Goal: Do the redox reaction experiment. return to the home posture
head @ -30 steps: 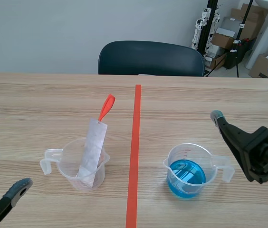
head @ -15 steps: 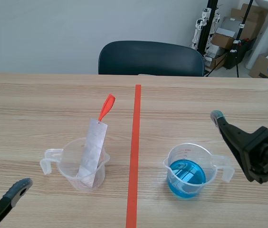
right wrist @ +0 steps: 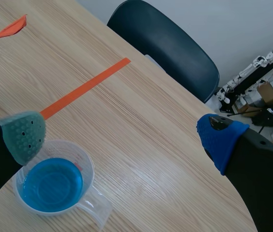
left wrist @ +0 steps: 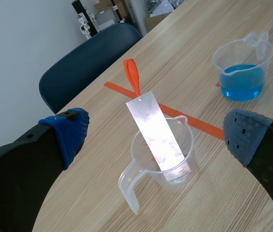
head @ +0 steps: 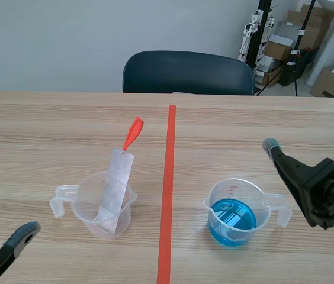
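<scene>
Here the clear beaker (left wrist: 146,162) stands beyond the left gripper's (left wrist: 157,133) spread fingers (left wrist: 69,131).

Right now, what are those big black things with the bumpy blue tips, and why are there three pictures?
They belong to a robot with two arms. Each arm ends in a hand with two thick fingers and soft dotted pads. One picture looks across the light wooden table from between the arms. The other two come from cameras riding on the wrists, so you look past the left hand and the right hand. Both hands are open and hold nothing. On the table stands a clear plastic jug with a shiny metal strip leaning in it; the strip has an orange-red tag. A second clear plastic jug holds blue liquid. The orange-red line is just tape. A dark blue chair stands behind the table.
</scene>
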{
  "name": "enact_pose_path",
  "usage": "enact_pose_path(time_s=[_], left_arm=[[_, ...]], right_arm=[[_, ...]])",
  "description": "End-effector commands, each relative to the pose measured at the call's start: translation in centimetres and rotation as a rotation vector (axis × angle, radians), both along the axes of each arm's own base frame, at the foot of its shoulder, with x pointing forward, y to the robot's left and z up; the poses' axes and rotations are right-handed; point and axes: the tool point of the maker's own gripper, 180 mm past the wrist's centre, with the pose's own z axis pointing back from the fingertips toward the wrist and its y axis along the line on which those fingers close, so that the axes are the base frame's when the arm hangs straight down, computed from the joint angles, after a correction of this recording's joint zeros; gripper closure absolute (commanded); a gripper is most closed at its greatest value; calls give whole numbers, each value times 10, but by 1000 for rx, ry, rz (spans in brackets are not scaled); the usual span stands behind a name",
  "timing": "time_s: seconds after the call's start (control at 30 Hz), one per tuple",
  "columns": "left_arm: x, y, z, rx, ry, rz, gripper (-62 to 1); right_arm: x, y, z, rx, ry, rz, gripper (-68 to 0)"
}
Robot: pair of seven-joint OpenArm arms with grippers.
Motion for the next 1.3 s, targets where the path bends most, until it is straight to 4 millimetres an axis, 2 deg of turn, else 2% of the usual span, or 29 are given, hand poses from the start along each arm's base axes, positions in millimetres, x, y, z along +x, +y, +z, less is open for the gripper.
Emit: enact_pose_path(time_s=[0.0, 1.27], left_arm=[[2, -5, 12, -34, -33, -3, -581], [3, -3, 13, -28, -48, 10, -581]], right_arm=[[0, 0, 2, 2, -7, -3, -679], [1, -1, 2, 1, -5, -4, -679]])
